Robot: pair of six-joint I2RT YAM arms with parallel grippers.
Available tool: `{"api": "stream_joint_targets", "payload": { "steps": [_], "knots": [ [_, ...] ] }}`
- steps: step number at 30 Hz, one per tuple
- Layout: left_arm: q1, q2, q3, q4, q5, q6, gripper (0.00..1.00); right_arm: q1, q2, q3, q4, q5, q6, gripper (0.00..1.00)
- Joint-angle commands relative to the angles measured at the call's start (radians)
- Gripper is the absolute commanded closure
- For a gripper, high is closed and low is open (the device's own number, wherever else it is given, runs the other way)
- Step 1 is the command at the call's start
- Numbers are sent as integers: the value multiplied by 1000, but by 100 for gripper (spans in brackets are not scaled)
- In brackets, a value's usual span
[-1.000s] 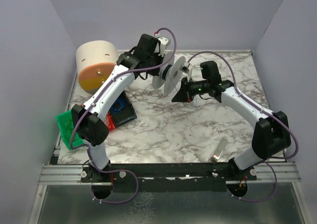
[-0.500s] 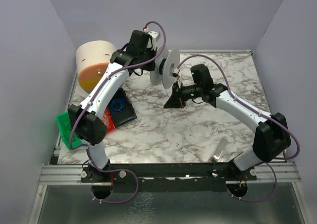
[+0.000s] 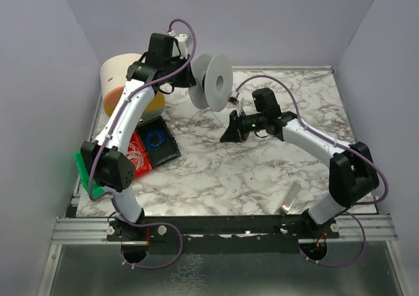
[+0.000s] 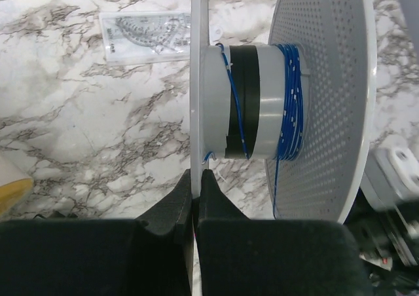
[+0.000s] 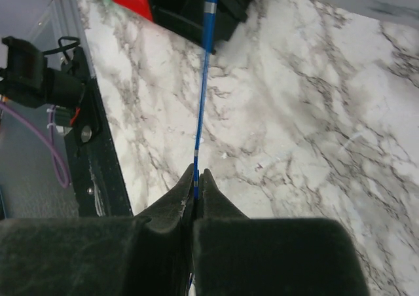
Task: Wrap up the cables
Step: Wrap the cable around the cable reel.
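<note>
Overhead, near 12 o'clock of the table: a white plastic spool, lifted off the surface with its axis roughly level. Two thin round flanges, one plain and smooth, the other pierced all over with fine holes. Between them a pale drum with a matte black band around its middle. Pinched at the rim of the plain flange by the left gripper, jaws clenched tight on the thin plastic.

Wound on the drum: the cable, a very thin glossy blue wire with small white marks. Several turns bunched against the perforated flange, one loose turn crossing beside the black band, and one strand dropping off the drum. Toward 6 o'clock from the spool, the right gripper, jaws clamped on the blue wire, which is drawn taut and straight away from the fingertips.

Underneath, glossy white marble veined in grey. At 10 o'clock a cream cylinder with an orange end face. Around 8 o'clock a green bin, a red box and a black tray holding a blue coil. At 5 o'clock a clear strip. Flat on the marble in the left wrist view, a clear protractor. Plain lilac walls on three sides, and a metal rail along the 6 o'clock edge.
</note>
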Motion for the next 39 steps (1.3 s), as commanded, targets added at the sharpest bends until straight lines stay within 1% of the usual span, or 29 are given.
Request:
{"api": "stream_joint_targets", "payload": {
  "steps": [1, 5, 7, 11, 14, 18, 21, 24, 27, 29, 32, 35, 39],
  "knots": [
    [23, -121, -1, 113, 237, -7, 100, -65, 56, -22, 14, 33, 58, 100],
    [23, -161, -23, 113, 336, 37, 100, -129, 87, -20, 17, 3, 62, 100],
    [23, -180, -34, 109, 355, 60, 100, -170, 94, -13, 14, -20, 64, 100],
    [23, -196, -41, 70, 327, 132, 100, -258, 92, 21, -11, -90, 65, 99],
    [23, -210, -81, 55, 296, 172, 100, -312, 74, 47, -24, -127, 59, 99],
    [21, -222, -125, 54, 310, 205, 100, -367, 65, 88, -27, -169, 72, 99],
    [6, -236, -148, 49, 292, 264, 100, -407, 81, 136, -35, -208, 80, 100],
    [-41, -244, -168, 30, 216, 326, 100, -433, 117, 220, -114, -230, 20, 99],
    [-113, -249, -198, 21, 99, 371, 100, -440, 154, 324, -224, -239, -69, 99],
    [-150, -249, -216, 22, 29, 385, 100, -440, 176, 385, -294, -248, -116, 99],
    [-177, -244, -231, 37, -72, 388, 100, -440, 204, 467, -399, -251, -183, 99],
    [-191, -238, -238, 55, -165, 390, 100, -440, 226, 557, -523, -211, -279, 99],
    [-228, -231, -254, 66, -257, 411, 100, -440, 246, 665, -648, -142, -370, 99]
  ]
}}
